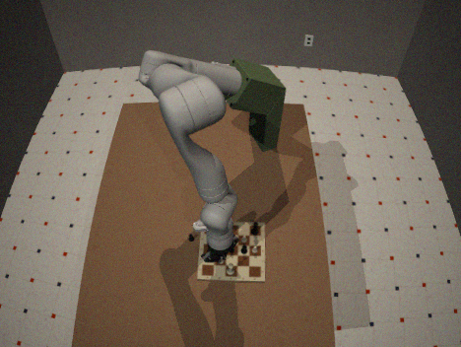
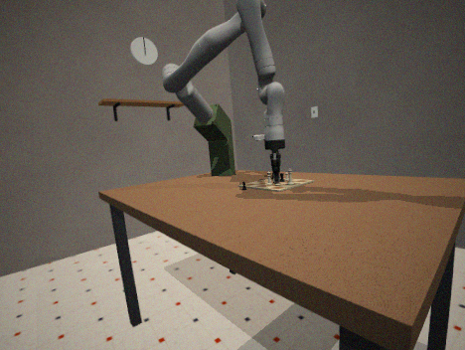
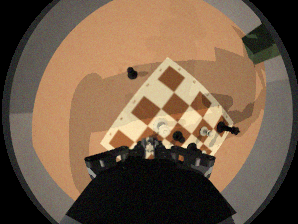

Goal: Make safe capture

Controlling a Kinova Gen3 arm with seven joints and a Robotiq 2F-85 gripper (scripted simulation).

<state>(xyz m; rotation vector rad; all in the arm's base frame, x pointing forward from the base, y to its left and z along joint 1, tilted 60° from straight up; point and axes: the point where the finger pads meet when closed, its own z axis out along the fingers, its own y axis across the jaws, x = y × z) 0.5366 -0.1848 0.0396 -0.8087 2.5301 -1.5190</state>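
The small chessboard lies on the brown table; it also shows in the wrist view. My gripper is down over the board's left side and is shut on a small light-coloured piece, which shows between the fingertips in the wrist view. A black pawn stands upright on the table just left of the board; it also shows in the wrist view and in the exterior view. A white piece stands in the near row. A black piece stands at the far right.
Other pieces stand close to my fingers: a black one and a white one. The arm's green base stands at the table's far end.
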